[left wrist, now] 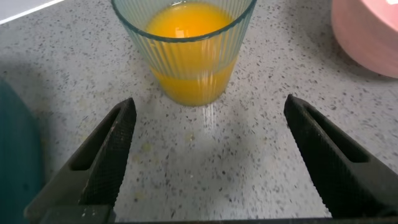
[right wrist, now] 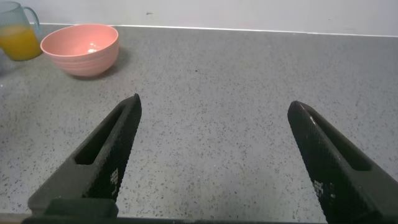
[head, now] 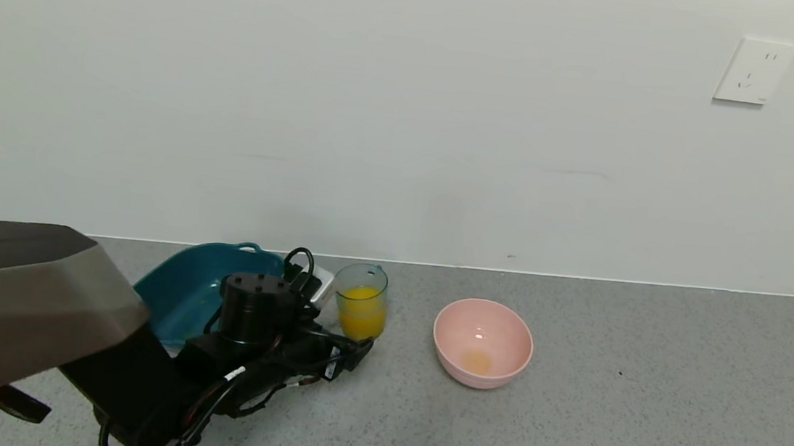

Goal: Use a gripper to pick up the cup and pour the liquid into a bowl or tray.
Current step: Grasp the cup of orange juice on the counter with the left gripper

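The cup [head: 360, 305] is a ribbed, pale blue-green tumbler standing upright on the grey counter, about half full of orange liquid [head: 361, 316]. The dark teal basin [head: 179, 289] sits just to its left. My left gripper [head: 350, 349] is low on the counter just in front of the cup. In the left wrist view the gripper [left wrist: 209, 102] is open and empty. Its fingers [left wrist: 115, 146] stand wide apart, with the cup [left wrist: 186, 62] and liquid [left wrist: 183, 22] just beyond the tips, not between them. My right gripper [right wrist: 215, 102] is open over bare counter, far from the cup [right wrist: 17, 37].
A round pink bowl [head: 482, 342] with a little orange residue stands right of the cup; it also shows in the left wrist view [left wrist: 367, 31] and the right wrist view [right wrist: 79, 48]. The white wall with a socket [head: 754, 70] runs close behind. The basin's edge [left wrist: 15, 155] lies beside the left finger.
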{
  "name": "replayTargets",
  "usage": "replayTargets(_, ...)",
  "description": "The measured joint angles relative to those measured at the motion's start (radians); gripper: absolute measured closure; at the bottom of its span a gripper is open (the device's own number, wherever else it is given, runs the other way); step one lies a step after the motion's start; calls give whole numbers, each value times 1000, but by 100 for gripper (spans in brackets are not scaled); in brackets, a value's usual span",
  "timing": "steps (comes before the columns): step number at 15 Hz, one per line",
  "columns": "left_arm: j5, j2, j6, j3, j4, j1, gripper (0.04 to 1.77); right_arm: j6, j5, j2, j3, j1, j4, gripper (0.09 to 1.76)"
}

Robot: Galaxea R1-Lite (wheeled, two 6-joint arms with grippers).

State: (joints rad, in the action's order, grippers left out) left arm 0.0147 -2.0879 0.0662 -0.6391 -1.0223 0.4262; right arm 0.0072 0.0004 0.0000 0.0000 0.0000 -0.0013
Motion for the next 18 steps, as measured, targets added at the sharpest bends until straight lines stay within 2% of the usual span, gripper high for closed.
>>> replayTargets(7, 44, -164, -39, -48, -192, 20, 9, 0, 0, 0, 0, 0, 0, 14)
replayTargets(18, 87, -238, -84, -164, -198, 32, 9, 0, 0, 0, 0, 0, 0, 14)
